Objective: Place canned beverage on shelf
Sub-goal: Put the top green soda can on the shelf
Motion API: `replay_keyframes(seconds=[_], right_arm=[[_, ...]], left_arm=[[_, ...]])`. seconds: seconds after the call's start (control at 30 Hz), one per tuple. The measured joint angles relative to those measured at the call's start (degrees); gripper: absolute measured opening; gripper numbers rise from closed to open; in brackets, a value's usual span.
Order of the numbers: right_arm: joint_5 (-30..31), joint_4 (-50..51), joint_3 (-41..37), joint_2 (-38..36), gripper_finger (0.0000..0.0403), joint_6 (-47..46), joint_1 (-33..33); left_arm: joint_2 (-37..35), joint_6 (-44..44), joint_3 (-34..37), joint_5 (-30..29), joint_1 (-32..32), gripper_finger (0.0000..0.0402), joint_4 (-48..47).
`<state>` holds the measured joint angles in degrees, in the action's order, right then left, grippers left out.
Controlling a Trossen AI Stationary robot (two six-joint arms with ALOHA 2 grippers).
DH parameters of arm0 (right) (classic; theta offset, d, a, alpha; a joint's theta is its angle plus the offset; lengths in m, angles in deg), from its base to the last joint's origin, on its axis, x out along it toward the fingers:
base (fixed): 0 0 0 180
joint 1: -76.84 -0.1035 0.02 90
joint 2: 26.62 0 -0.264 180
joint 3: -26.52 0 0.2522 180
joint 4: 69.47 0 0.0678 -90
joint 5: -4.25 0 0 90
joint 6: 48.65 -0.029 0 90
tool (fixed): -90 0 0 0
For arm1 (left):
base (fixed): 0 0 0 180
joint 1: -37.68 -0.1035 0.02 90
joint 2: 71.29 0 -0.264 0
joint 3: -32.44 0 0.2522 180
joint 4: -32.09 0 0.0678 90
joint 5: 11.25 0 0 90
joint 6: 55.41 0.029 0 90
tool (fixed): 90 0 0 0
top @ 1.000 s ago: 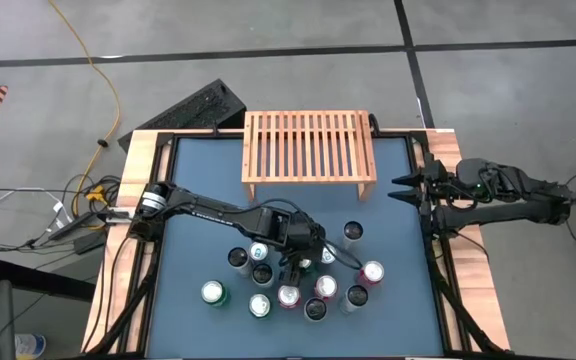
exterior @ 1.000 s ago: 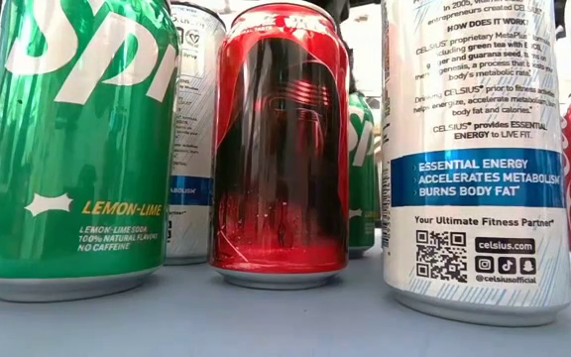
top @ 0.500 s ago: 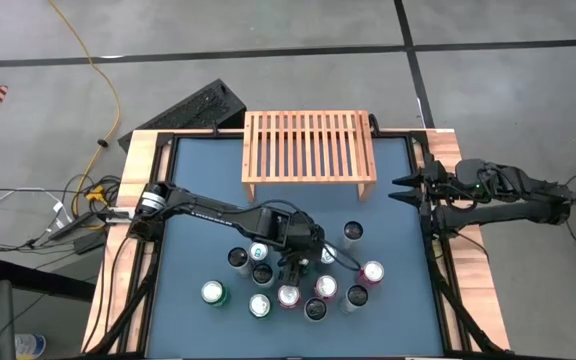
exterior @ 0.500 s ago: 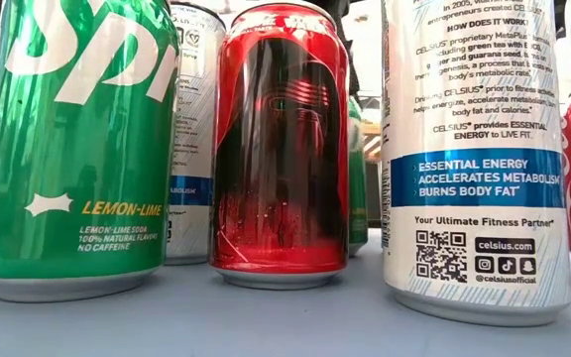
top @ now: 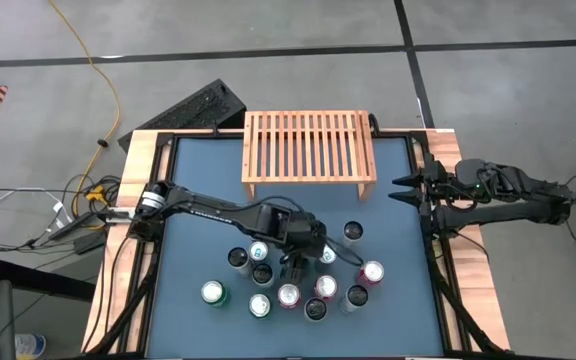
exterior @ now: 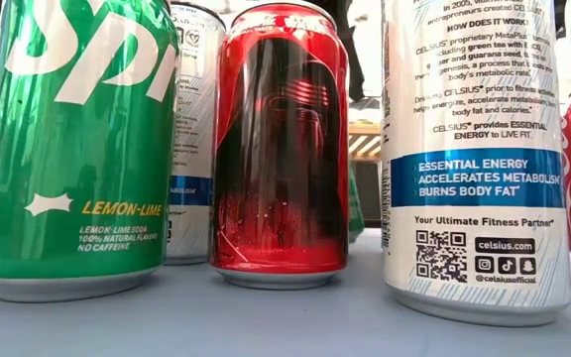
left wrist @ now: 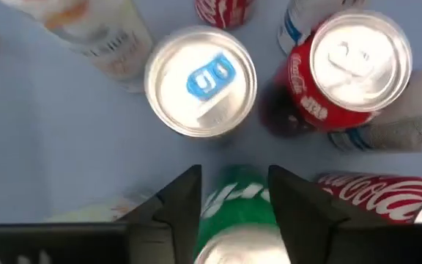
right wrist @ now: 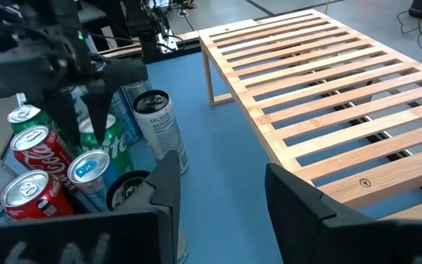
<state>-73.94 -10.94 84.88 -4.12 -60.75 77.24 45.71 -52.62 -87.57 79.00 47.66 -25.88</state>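
Opening, the left pincer [left wrist: 233, 194] is now over 1 green can [left wrist: 238, 209]; grasp next.

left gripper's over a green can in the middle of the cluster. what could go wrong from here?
1. The left gripper is above the green can, hemmed in by the blue-tab can and a red Coca-Cola can; lifting or swinging could topple them.
2. If the fingers grip near the can's top, it may tilt or slip.
3. The empty shelf has slats; a can set down off-level could wobble.
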Motion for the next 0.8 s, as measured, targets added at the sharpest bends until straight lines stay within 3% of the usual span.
replay_keyframes(seconds=[0.2, 0.43, 0.8], right_arm=[[0.0, 0.0, 0.0, 0.0, 0.0153, 0.0, 0.0], [0.0, 0.0, 0.0, 0.0, 0.0153, 0.0, 0.0], [-0.1, 1.3, 0.0, 0.0, 0.0153, 0.0, 0.0]], left_arm=[[0.0, 0.6, -3.3, -0.4, 0.0, 0.0226, -0.9], [-0.1, -1.7, -5.5, 1.5, 0.4, 0.0327, -8.6], [0.2, 1.9, -4.5, 1.6, 1.4, 0.0346, -6.1]])
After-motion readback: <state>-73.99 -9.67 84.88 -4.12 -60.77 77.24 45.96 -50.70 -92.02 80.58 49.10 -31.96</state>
